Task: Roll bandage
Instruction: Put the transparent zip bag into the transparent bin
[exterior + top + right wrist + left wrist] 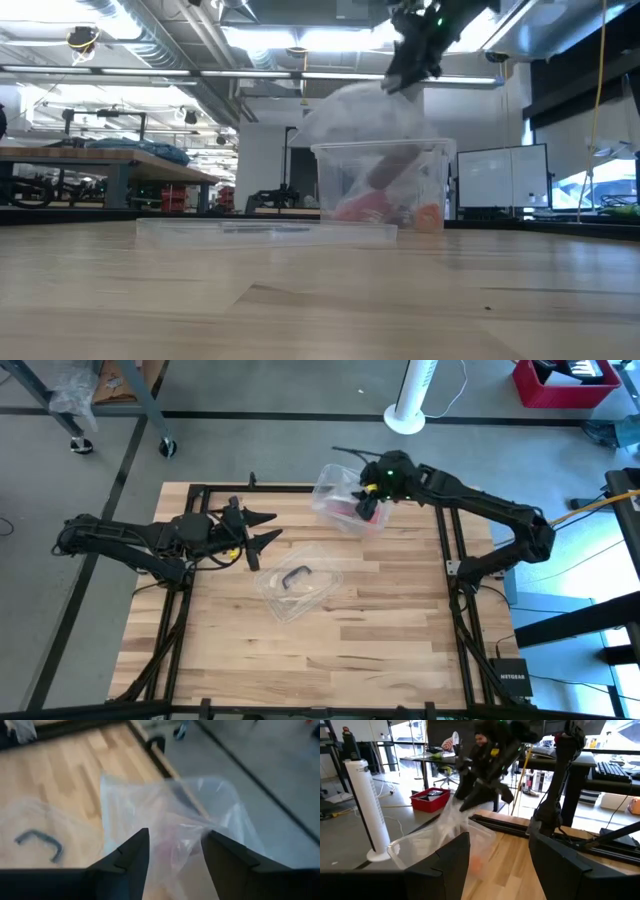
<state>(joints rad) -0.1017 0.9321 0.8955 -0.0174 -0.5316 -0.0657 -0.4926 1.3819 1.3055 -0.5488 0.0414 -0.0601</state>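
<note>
A clear plastic box (345,500) stands near the table's far edge. It shows in the low view (385,190) with reddish and orange things inside. My right gripper (367,500) hangs above the box, part open at a clear thin plastic bag (365,110) that rises out of it. My left gripper (270,528) is open and empty, level above the table to the left of the box, its fingers pointing toward the box. The bandage cannot be made out; a dull brownish shape (385,172) shows through the box wall, and I cannot tell what it is. My right gripper has its two fingers apart at the clear bag's bunched top (175,837), coming from above and pointing down. The bag hangs below the fingers, drawn up into a peak (465,807). Its lower part stays inside the box.
The box's clear lid with a black handle (298,582) lies flat on the table's middle, in front of the left gripper. A white column fan (415,395) and a red bin (565,380) stand on the floor beyond the far edge.
</note>
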